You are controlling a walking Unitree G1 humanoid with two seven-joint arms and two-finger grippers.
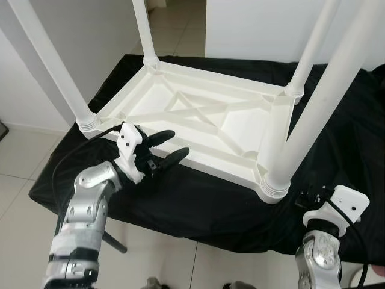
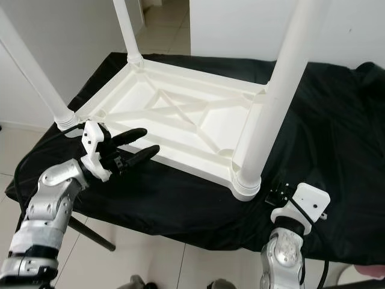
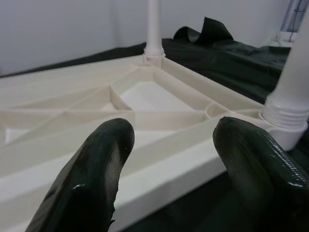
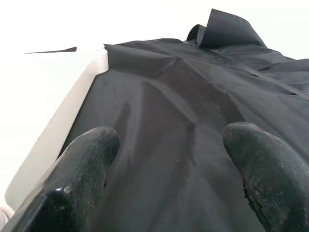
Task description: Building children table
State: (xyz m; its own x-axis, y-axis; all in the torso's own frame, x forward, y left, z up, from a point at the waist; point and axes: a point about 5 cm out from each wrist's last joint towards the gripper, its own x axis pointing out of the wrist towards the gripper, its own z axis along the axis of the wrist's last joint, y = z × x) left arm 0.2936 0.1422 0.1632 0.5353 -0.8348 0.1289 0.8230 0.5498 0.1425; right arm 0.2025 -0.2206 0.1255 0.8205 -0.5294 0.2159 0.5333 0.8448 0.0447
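Note:
A white plastic children's table (image 1: 198, 114) lies upside down on a black cloth (image 1: 198, 198), its ribbed underside facing up. Legs stand up from the corners: near left (image 1: 54, 66), far left (image 1: 143, 30), far right (image 1: 313, 48) and near right (image 1: 313, 120). My left gripper (image 1: 178, 143) hovers just in front of the tabletop's near long edge (image 3: 159, 169), open, with nothing between its fingers (image 3: 96, 164). Low at the right, beyond the near right leg, my right gripper (image 4: 169, 140) is open over bare cloth, and the white table edge (image 4: 72, 106) lies to one side of it.
The cloth-covered surface ends close to my body, with pale tiled floor (image 1: 18, 162) below and to the left. A dark support leg (image 1: 114, 244) slants under the front edge. White walls (image 1: 90, 36) stand behind. The cloth bunches up at the far right (image 1: 373, 78).

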